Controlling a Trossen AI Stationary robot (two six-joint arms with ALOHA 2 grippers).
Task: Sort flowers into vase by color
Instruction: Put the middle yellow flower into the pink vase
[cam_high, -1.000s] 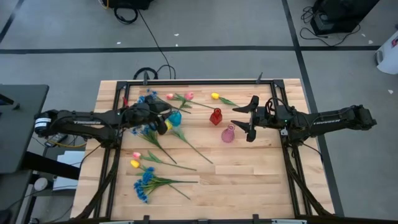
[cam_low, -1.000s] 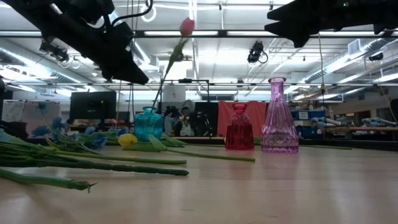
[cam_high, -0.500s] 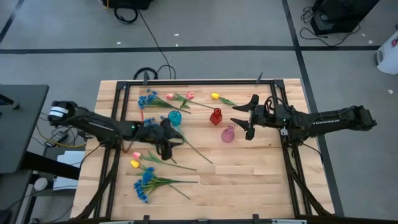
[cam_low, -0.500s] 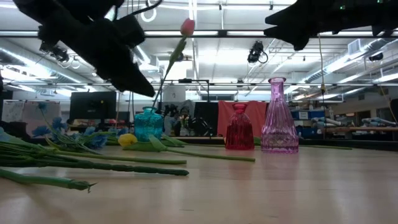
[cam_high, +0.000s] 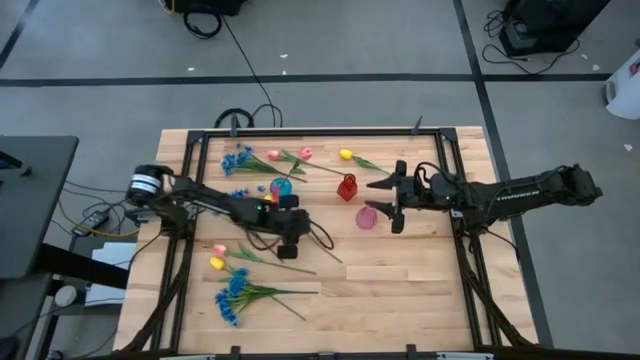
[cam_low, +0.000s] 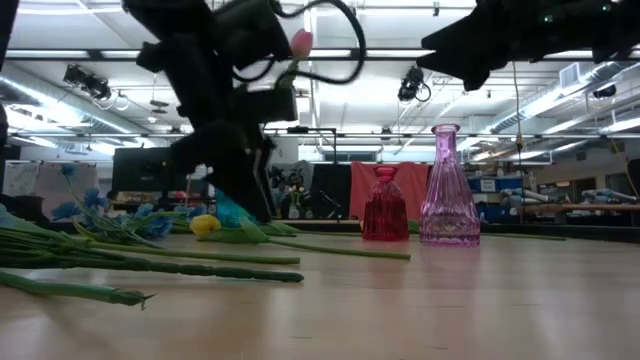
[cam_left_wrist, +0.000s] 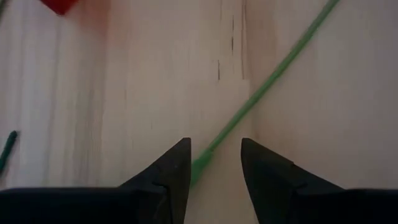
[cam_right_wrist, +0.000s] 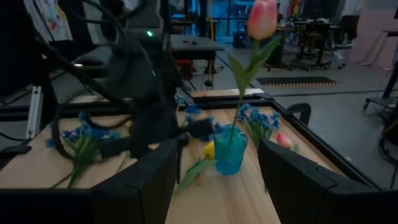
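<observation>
The left gripper (cam_left_wrist: 214, 163) hangs over a green stem (cam_left_wrist: 267, 87), fingers narrowly parted around its end; its bloom is cut off. The right gripper (cam_high: 388, 205) hovers beside the pink vase (cam_high: 367, 216), fingers wide, empty. A pink tulip (cam_right_wrist: 262, 18) stands in the teal vase (cam_right_wrist: 229, 149).

Left tool (cam_high: 293, 238) now lower, over a green stem (cam_left_wrist: 267, 93) (mid-table).

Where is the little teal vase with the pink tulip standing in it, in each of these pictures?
High view: teal vase near the table's back left, by the left arm.
Low view: mostly hidden behind the left arm; a sliver shows.
Left wrist view: not in it.
Right wrist view: centre.
Shared landmark: the upright pink tulip.
</observation>
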